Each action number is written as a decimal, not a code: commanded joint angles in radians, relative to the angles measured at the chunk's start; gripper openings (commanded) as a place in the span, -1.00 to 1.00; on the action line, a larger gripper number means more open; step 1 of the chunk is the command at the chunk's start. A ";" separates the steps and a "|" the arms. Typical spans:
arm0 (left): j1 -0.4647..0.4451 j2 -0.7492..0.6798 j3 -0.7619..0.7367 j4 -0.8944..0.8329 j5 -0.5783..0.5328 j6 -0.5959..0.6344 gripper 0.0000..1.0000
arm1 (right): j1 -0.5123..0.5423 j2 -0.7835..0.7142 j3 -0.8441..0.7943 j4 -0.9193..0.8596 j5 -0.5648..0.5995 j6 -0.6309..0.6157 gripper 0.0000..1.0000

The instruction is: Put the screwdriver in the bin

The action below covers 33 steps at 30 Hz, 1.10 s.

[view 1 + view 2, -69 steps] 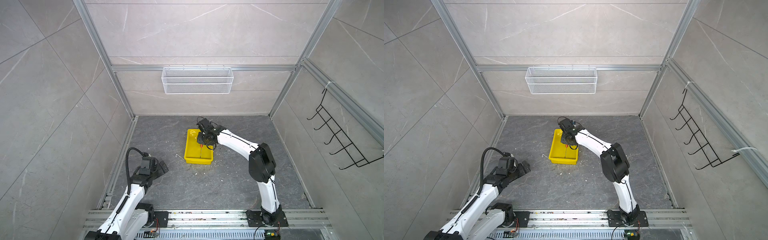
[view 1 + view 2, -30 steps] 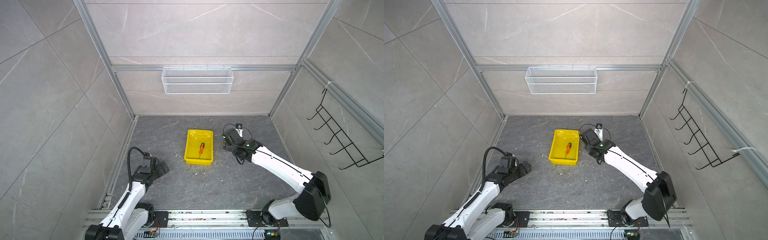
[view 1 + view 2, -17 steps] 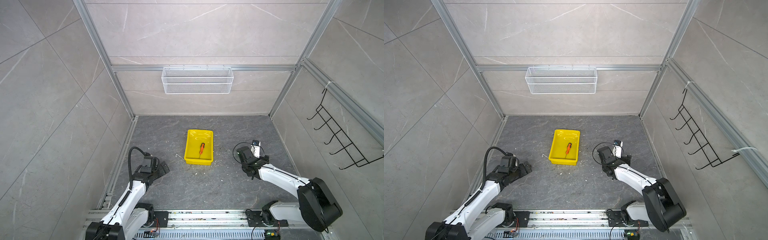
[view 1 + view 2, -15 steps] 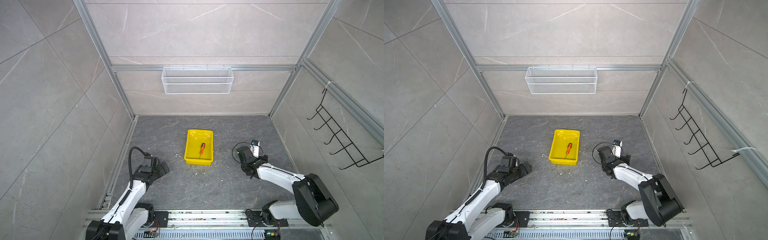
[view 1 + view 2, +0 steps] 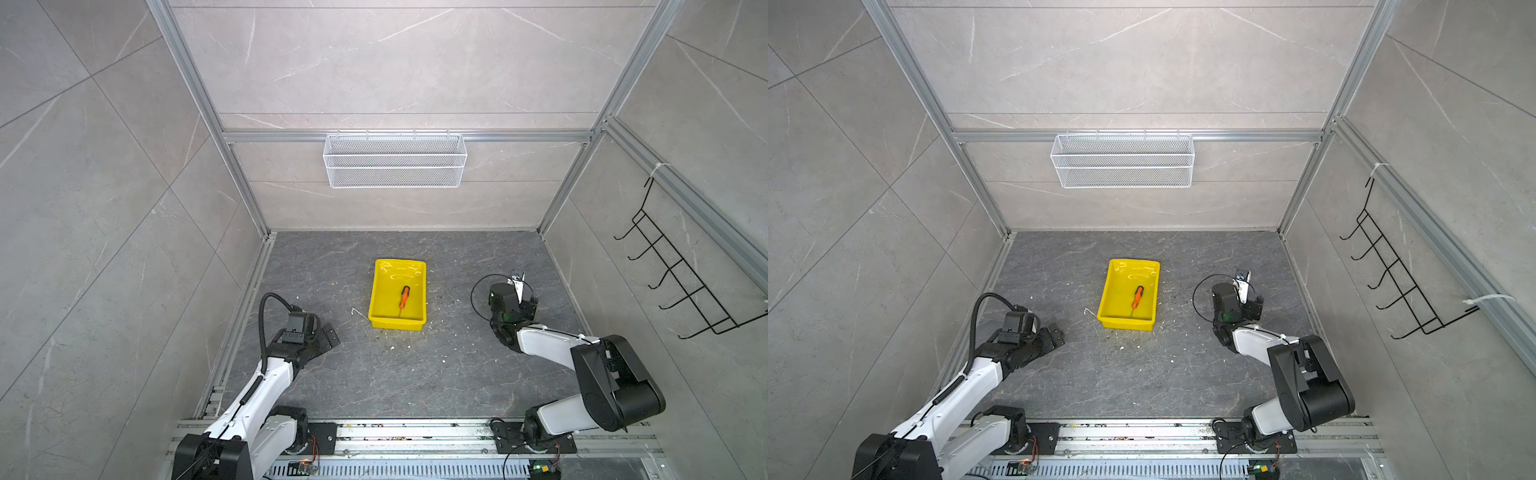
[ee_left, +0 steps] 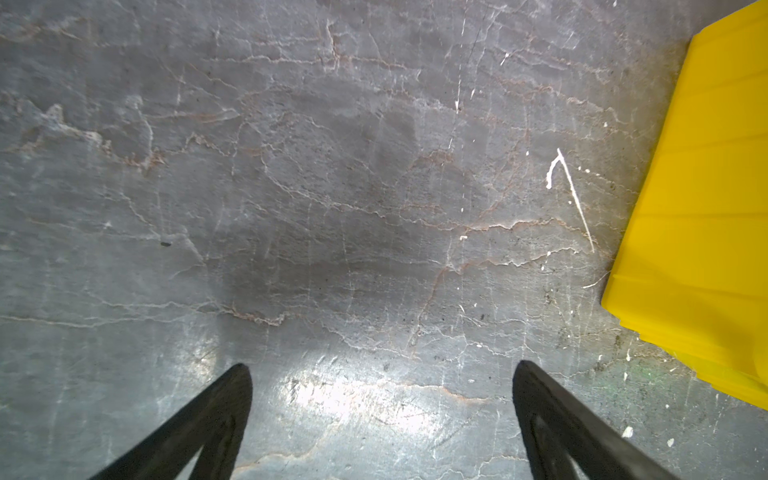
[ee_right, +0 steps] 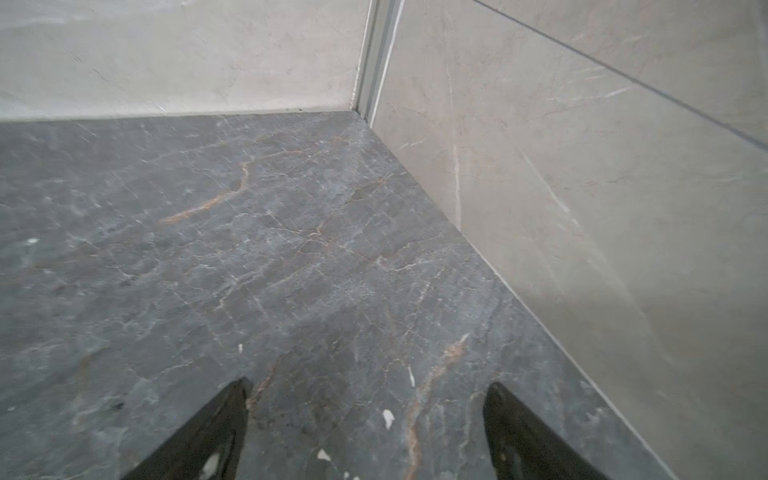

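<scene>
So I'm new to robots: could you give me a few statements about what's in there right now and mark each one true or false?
1. The screwdriver lies inside the yellow bin. True.
2. The jaws of the right arm grip the screwdriver. False: they stand open and empty over the floor, away from the bin.
3. The white wire basket sits on the floor. False: it hangs on the back wall.
4. The jaws of the left arm are open, holding nothing. True.

The dark grey marbled worktop (image 5: 374,382) carries the bin (image 5: 397,324). A thin white strip (image 6: 573,195) and white specks (image 6: 627,432) lie just beside the bin.
</scene>
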 commanded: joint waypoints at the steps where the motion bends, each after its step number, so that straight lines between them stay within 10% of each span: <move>1: 0.003 0.031 0.047 0.026 0.028 0.020 1.00 | 0.001 -0.020 -0.097 0.219 -0.142 -0.094 0.82; 16: 0.003 0.004 0.044 0.032 -0.023 0.006 1.00 | -0.137 0.027 -0.143 0.317 -0.608 -0.131 0.99; 25: 0.003 0.035 0.159 0.174 -0.475 0.148 1.00 | -0.136 0.037 -0.149 0.350 -0.604 -0.133 0.98; 33: 0.003 0.267 0.004 0.754 -0.774 0.456 1.00 | -0.135 0.039 -0.149 0.352 -0.602 -0.133 0.99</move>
